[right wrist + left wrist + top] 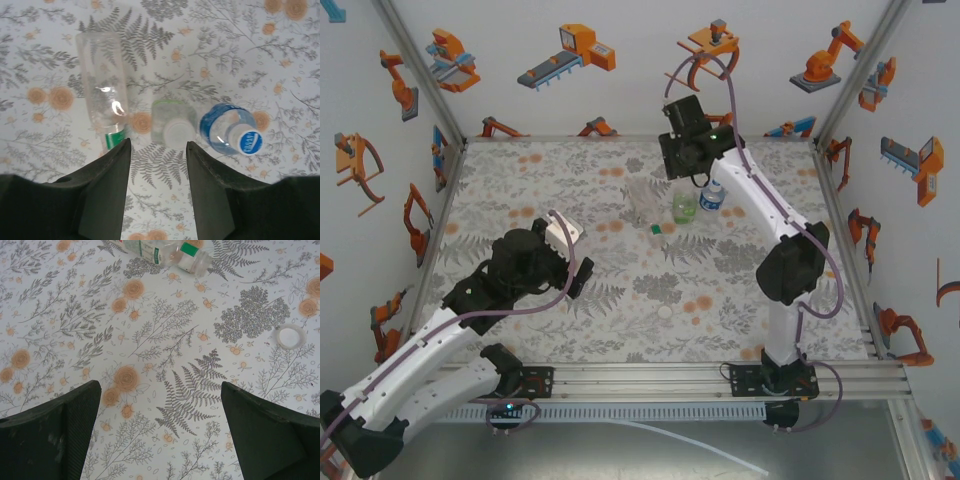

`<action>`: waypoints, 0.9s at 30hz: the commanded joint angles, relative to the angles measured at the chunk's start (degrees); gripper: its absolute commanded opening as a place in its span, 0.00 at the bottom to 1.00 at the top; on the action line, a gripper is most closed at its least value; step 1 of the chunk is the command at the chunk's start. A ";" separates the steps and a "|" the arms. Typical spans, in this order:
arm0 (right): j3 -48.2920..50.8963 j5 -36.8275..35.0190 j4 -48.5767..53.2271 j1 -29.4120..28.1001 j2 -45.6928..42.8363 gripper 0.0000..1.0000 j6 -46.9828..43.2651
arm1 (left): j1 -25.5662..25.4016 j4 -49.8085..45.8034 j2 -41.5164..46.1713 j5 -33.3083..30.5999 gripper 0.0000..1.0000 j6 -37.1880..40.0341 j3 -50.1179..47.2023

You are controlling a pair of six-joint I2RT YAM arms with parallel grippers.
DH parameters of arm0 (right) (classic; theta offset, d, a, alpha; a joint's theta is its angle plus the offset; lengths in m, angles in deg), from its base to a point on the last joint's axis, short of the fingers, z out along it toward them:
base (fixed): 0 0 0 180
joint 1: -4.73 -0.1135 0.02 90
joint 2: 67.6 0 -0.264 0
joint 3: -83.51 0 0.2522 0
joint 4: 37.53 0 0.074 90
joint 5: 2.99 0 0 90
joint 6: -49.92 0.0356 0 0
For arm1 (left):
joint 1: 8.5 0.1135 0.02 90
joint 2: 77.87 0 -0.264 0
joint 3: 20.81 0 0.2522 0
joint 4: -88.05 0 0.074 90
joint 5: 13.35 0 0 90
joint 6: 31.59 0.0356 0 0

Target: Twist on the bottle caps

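Right fingers (120, 160) open, green bottle (172, 125) upright just ahead of gap: I'd close low on body, keep it vertical. Left fingers (87, 405) open; white cap (291, 336) lies ahead-right, I'd centre before pinching.

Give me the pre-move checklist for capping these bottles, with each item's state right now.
1. Right gripper open and empty: ok.
2. Left gripper open and empty: ok.
3. Colourless bottle standing upright: not ok, it lies on its side.
4. Green-tinted bottle upright: ok. Whether its mouth is capped or bare: cannot tell.
5. Blue-label bottle upright with the whitish-blue cap on top: ok. How tight the cap is: cannot tell.
6. White cap lying free on the table, apart from the bottles: ok.
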 commanded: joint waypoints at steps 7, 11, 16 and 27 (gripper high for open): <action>-2.54 2.31 -2.85 -4.39 7.34 0.52 3.78 | 0.45 0.01 1.04 0.59 0.97 -1.74 0.88; -2.78 2.85 -5.33 -4.87 10.76 0.57 4.35 | 0.56 -0.10 1.35 0.44 0.97 -1.70 0.59; -3.60 3.79 -7.15 -4.88 14.55 0.59 4.56 | 0.59 0.58 1.54 0.47 0.97 -1.94 -0.29; -6.11 4.94 -7.77 -4.88 21.76 0.61 4.42 | 0.78 1.04 0.72 0.55 0.97 -1.85 -0.56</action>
